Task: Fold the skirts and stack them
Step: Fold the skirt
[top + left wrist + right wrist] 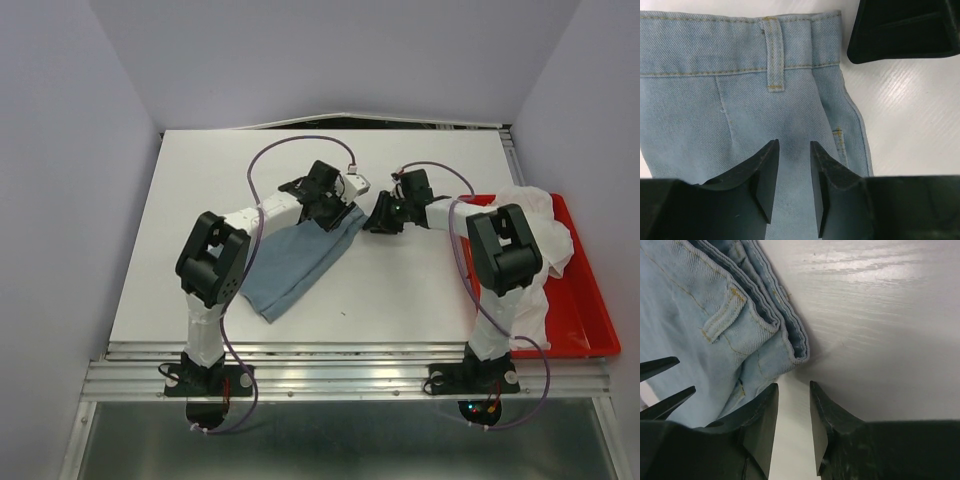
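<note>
Bright, even overhead light across the white tabletop [400, 290], shadows soft, streaky glare on its far right in the right wrist view, dark shadow hugging the folded light-blue denim skirt [700, 305], weave sharp, dim strip below the near edge

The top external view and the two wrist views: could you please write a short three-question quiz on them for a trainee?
1. True or false: the skirt lies in the red tray.
2. Between which gripper's fingertips does denim show? A. left gripper B. right gripper C. both
3. Fill in: the cloth heaped in the tray is ___.
Key: 1 false, it lies on the table. 2 A; the right one shows bare table beside the skirt's folded edge. 3 white.
</note>
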### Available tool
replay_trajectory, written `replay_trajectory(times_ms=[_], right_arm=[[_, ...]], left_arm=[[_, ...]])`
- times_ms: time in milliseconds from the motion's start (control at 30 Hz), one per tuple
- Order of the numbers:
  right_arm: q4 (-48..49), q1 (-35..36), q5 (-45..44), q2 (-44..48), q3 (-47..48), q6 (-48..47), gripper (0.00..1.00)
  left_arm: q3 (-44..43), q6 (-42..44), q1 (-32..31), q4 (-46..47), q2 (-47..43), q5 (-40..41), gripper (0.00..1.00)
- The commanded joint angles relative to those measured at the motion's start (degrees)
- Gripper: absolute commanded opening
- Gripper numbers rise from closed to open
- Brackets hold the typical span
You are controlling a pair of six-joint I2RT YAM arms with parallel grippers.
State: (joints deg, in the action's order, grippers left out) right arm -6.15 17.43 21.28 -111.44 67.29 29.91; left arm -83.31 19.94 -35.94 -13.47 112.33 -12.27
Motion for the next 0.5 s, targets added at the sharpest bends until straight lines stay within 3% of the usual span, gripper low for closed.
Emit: replay_trajectory(times_ms=[0, 400, 467], right_arm=[[5.2, -0.6, 1.0, -3.7, -0.6, 4.3, 0.38], [9.4, -2.2, 4.8, -5.9, -3.4, 7.1, 0.43], [9.7, -2.2, 5.4, -5.5, -3.9, 7.8, 0.50]], left_arm=[[-5.1, 0.8, -0.4, 1.4, 0.3, 1.0, 0.43], [-6.0, 1.2, -0.5, 1.2, 2.1, -3.9, 0.49], [-6.3, 1.2, -0.5, 1.2, 2.7, -4.1, 0.49]])
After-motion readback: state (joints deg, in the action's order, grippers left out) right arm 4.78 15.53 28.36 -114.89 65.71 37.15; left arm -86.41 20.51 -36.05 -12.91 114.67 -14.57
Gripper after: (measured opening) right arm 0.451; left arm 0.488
